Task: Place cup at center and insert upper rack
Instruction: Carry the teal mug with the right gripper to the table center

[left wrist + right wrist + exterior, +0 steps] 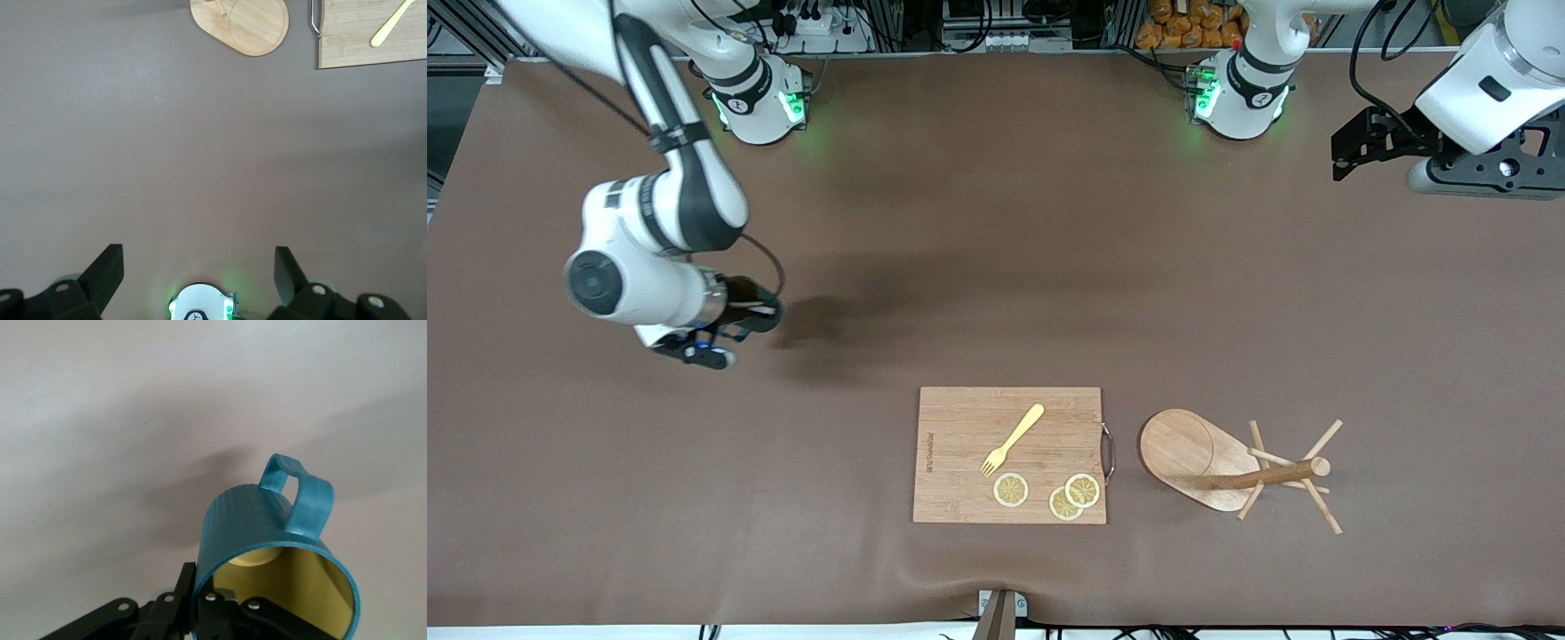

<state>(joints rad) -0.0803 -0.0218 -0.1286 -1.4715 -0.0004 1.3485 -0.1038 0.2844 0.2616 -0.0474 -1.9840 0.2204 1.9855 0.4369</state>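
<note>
My right gripper (740,313) is shut on the cup (756,305), over the table toward the right arm's end. In the right wrist view the teal cup (257,530) shows its yellow inside and its handle. Its rim is pinched in the right gripper (200,603), one finger outside and one inside. The upper rack (1232,467), a light wooden mug tree, stands upright beside the cutting board; its oval base (240,25) shows in the left wrist view. My left gripper (1352,151) waits open near its base, its fingers (103,277) wide apart with nothing between them.
A rectangular wooden cutting board (960,427) lies near the front edge, with a yellow fork (1014,438) and three lemon slices (1011,490) on it. Its metal handle (1109,452) faces the rack. Brown cloth covers the table (996,267).
</note>
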